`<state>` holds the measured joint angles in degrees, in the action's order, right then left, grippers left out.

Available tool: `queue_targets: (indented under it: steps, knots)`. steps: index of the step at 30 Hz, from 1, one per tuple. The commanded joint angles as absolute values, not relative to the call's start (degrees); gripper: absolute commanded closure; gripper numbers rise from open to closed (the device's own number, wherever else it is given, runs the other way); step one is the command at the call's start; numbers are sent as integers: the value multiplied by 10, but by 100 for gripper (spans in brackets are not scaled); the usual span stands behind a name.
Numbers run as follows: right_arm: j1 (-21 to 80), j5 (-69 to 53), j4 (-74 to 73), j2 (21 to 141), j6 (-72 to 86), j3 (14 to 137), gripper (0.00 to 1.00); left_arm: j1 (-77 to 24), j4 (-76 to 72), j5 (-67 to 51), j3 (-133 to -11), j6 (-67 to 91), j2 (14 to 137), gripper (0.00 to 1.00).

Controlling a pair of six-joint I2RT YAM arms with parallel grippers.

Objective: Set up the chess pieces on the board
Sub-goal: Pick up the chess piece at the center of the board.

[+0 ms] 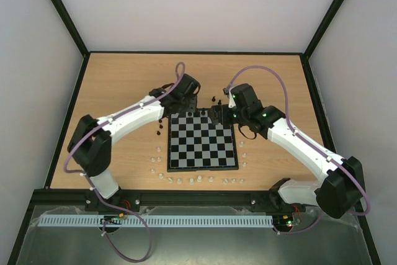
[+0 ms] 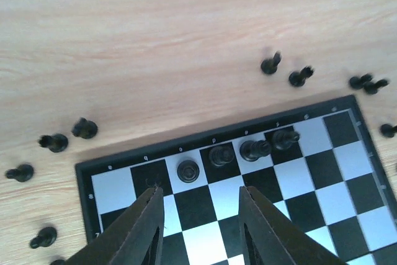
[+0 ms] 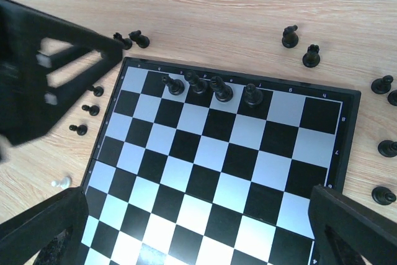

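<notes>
**Left tool (image 2: 198,193) fingers (image 2: 149,231) over far edge of board (image 2: 87,170); four chess pieces (image 2: 221,155) seated**

Fingers are matte black, flat-sided wedges tapering to the tips. Jaws sit partway apart with nothing between them, only bare checks showing in the gap. They hang just inside the far-left corner of the board.

Right tool (image 3: 198,198): jaws wide and empty. Its two blocky dark fingers (image 3: 43,231) frame the bottom corners of the right wrist view, above the board.

The board is square and flat, with glossy black and pale grey-white checks. It has a thin black border with small printed marks, and it lies on the wood-grain surface (image 2: 155,29) between my two arms.

The four seated pieces are side by side on neighbouring squares of the far row. All are tiny, turned black shapes. The one nearest my left tool shows a round top with a ring.

Loose black pieces (image 2: 270,63) are scattered on the surface, some beyond the far edge and some off both sides of the board. At this size I cannot tell which type each one is.

Small translucent white pieces (image 1: 180,180) line the surface along the board's near edge and curve up its left side.
</notes>
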<state>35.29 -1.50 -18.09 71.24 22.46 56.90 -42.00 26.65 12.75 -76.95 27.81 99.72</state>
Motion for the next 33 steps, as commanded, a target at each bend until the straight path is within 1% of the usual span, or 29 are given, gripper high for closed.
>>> queue_targets:
  steps: [1, 5, 8, 9, 11, 12, 15, 18, 19, 20, 21, 27, 31, 33]
  knots:
    - [356, -13, -185, 715, 224, 564, 1, -422, 288, 157, -759, 272, 940, 63]
    - [356, -5, -188, 716, 225, 567, 1, -422, 270, 165, -747, 255, 893, 64]
    - [356, 8, -190, 716, 225, 570, 1, -421, 250, 172, -731, 245, 860, 60]
    - [356, 14, -192, 717, 225, 572, 1, -420, 243, 176, -727, 243, 851, 57]
    - [356, 21, -194, 719, 225, 576, 1, -416, 231, 178, -718, 240, 837, 43]
    - [356, 28, -197, 721, 225, 578, 1, -414, 224, 178, -713, 238, 828, 38]
    - [356, 46, -206, 725, 225, 589, 1, -409, 208, 177, -693, 233, 814, 26]
    - [356, 61, -209, 731, 225, 598, 1, -402, 197, 172, -673, 234, 799, 18]
    - [356, 66, -210, 735, 226, 604, 2, -401, 193, 172, -664, 238, 792, 12]
    - [355, 73, -212, 741, 227, 611, 1, -400, 186, 170, -654, 242, 785, 3]
    - [355, 79, -215, 748, 228, 624, 1, -400, 179, 166, -646, 245, 777, 1]
    - [354, 113, -238, 820, 226, 712, 1, -401, 136, 147, -598, 269, 746, 1]
    - [347, 123, -253, 892, 228, 771, 1, -400, 108, 149, -567, 286, 735, 1]
    - [346, 125, -263, 923, 232, 800, 1, -400, 95, 129, -557, 293, 734, 1]
